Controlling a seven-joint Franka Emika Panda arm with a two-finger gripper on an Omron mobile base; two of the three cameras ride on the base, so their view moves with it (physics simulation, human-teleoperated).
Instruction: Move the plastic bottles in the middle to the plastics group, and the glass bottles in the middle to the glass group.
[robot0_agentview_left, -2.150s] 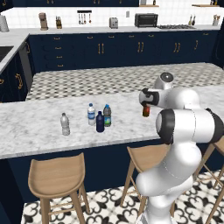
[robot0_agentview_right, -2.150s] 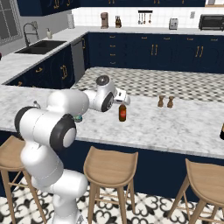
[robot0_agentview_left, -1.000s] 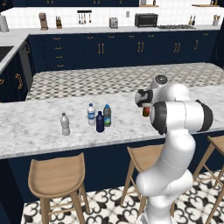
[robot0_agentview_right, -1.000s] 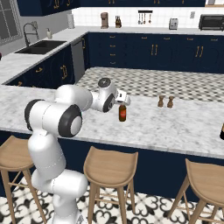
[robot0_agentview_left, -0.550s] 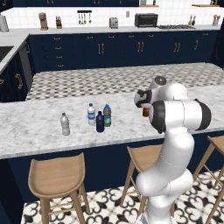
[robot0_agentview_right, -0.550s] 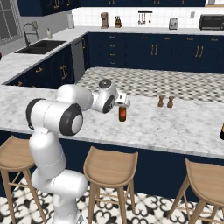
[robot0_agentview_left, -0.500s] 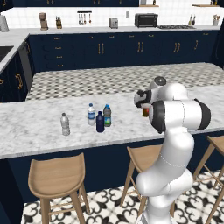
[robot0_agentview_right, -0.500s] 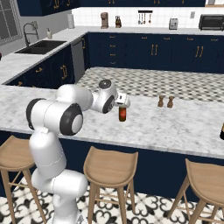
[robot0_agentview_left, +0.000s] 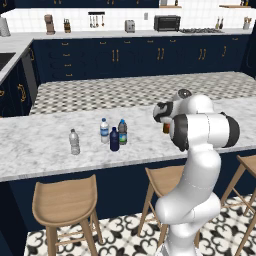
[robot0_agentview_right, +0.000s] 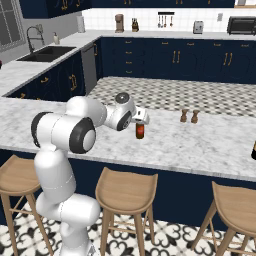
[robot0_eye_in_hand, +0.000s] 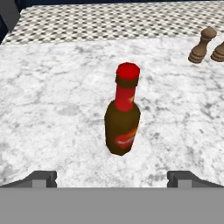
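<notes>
The amber-brown glass bottle with a red cap and orange-red label stands upright on the marble counter, just ahead of my open gripper and not between the fingertips. From the base cameras the hand hovers right above and behind this bottle. Two small brown wooden mills stand to its right. Far to the left, the navy bottle and the blue-capped dark bottle stand beside the labelled water bottle and the greyish one.
The counter runs wide, with wooden stools along its front edge. A dark bottle stands at the counter's far right. A patterned floor lies behind.
The arm's elbow has swung round while the hand stays by the amber bottle. The bottle has not moved and the jaws stay wide apart.
</notes>
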